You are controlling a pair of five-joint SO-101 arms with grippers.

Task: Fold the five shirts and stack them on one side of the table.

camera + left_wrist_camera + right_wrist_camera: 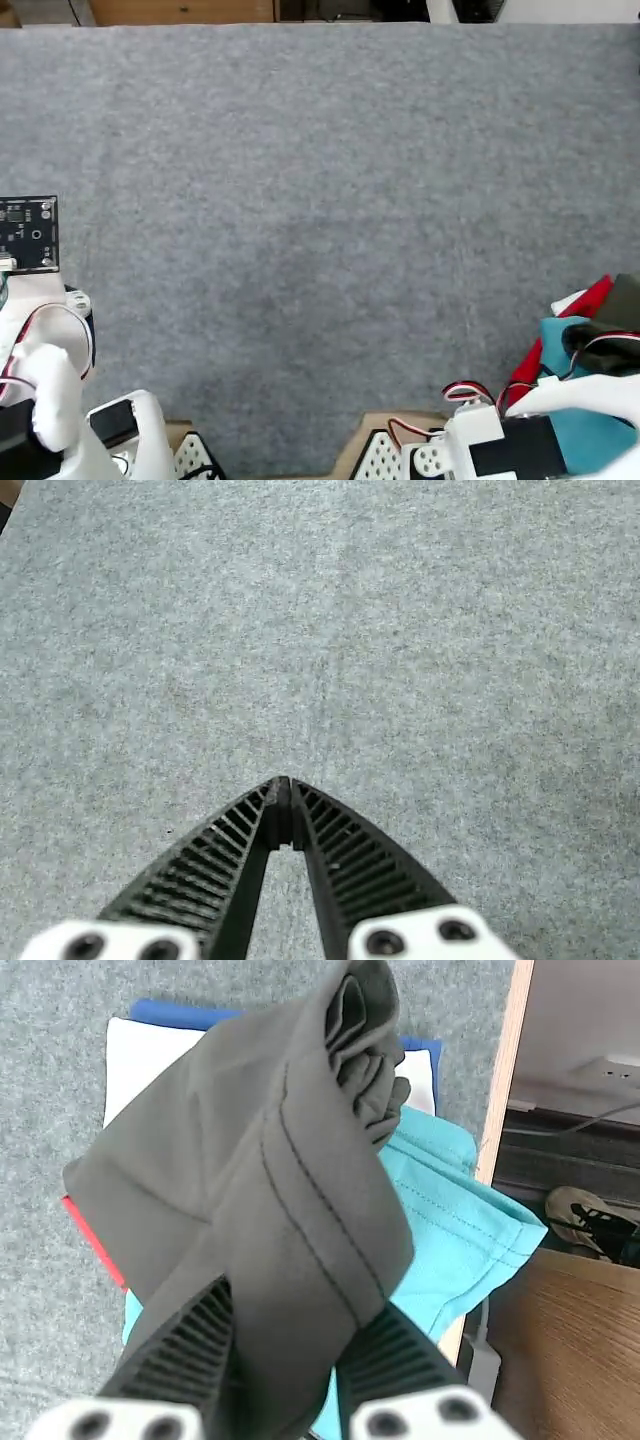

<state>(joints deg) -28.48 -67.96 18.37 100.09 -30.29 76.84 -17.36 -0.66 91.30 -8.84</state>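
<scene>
My right gripper (300, 1315) is shut on a dark grey shirt (250, 1180), which hangs bunched above a pile at the table's near right corner. The pile holds a teal shirt (450, 1220), a white one (140, 1055), a blue one (165, 1008) and a red one (95, 1245). The high view shows the same pile, with red (590, 300), teal (590, 430) and dark grey (628, 295), beside the right arm (520, 430). My left gripper (283, 788) is shut with nothing in it, over bare grey felt at the near left, where the left arm (50, 390) stands.
Grey felt (320, 180) covers the table. The wooden table edge (500, 1110) runs right beside the pile, with a floor, cables and a shoe (590, 1215) beyond it. A small circuit board (28, 235) sits on the left arm.
</scene>
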